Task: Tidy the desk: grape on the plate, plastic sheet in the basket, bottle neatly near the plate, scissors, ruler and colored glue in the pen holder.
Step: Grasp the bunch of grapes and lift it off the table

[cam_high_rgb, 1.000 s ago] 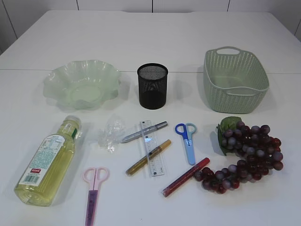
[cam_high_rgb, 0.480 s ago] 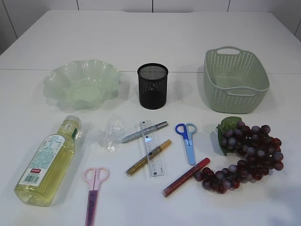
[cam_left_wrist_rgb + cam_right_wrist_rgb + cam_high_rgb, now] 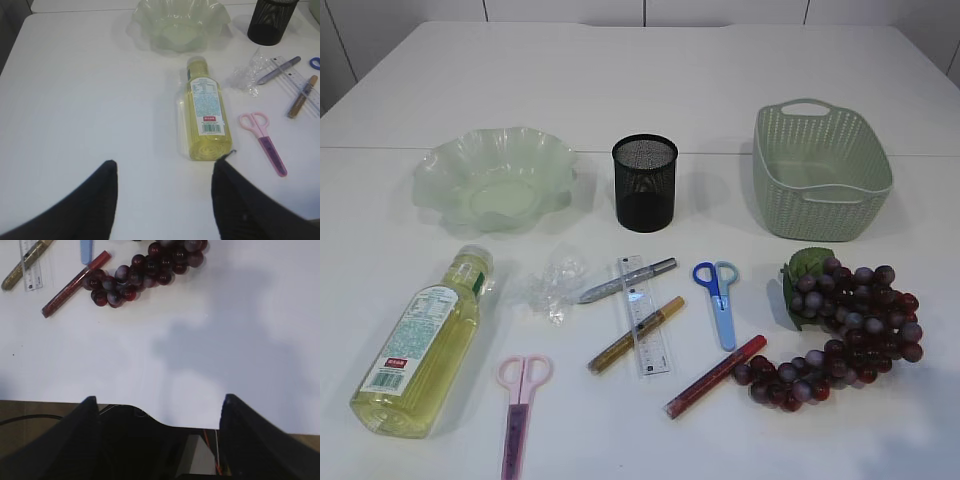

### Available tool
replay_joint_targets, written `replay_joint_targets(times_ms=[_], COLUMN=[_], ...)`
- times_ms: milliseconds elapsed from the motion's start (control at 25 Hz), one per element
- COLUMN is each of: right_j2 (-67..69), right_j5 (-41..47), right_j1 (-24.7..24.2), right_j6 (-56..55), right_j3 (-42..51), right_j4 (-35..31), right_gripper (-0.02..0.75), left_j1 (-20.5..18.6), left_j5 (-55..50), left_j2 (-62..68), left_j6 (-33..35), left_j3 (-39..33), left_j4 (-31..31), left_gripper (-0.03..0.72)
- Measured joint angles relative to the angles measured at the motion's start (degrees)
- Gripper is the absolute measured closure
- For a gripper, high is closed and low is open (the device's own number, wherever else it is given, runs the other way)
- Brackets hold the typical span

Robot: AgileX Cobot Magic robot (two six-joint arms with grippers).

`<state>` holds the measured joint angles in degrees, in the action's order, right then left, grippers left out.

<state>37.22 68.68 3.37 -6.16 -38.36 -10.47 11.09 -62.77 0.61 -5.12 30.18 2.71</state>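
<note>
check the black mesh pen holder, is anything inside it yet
No, the black mesh pen holder looks empty; the pink-handled scissors and clear plastic ruler lie on the white table.

The pen holder (image 3: 644,183) stands in the middle of the table (image 3: 640,80), with the plate (image 3: 495,178) at its 9 o'clock and the basket (image 3: 820,182) at its 3 o'clock. The bottle (image 3: 420,345) lies at 7 o'clock from the pen holder, the grapes (image 3: 845,328) at 4 o'clock. The ruler (image 3: 642,313) lies at its 6 o'clock, between two scissors (image 3: 718,300).
</note>
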Motion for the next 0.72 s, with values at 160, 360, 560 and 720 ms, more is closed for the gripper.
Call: replay_joint_targets(times_ms=[160,360,560,720], right_j2=[5.09,12.52,20.41,25.87], right_j5=[0.40,0.52,-0.47,-2.94], right_j1=[0.00,0.00,0.00,0.00], right_j6=[-5.23,-6.43,-6.92,-8.29], right_j3=[-2.44,-6.85,-9.83,-11.03], right_j4=[-0.08,-0.08,-0.91,-2.34], right_gripper=[0.162,0.162,0.162,0.162], left_j1=[0.00,0.00,0.00,0.00], left_j5=[0.00,0.00,0.00,0.00], left_j2=[0.00,0.00,0.00,0.00], left_j6=[0.00,0.00,0.00,0.00], left_j3=[0.00,0.00,0.00,0.00], left_j4=[0.00,0.00,0.00,0.00], left_gripper=[0.253,0.253,0.253,0.253])
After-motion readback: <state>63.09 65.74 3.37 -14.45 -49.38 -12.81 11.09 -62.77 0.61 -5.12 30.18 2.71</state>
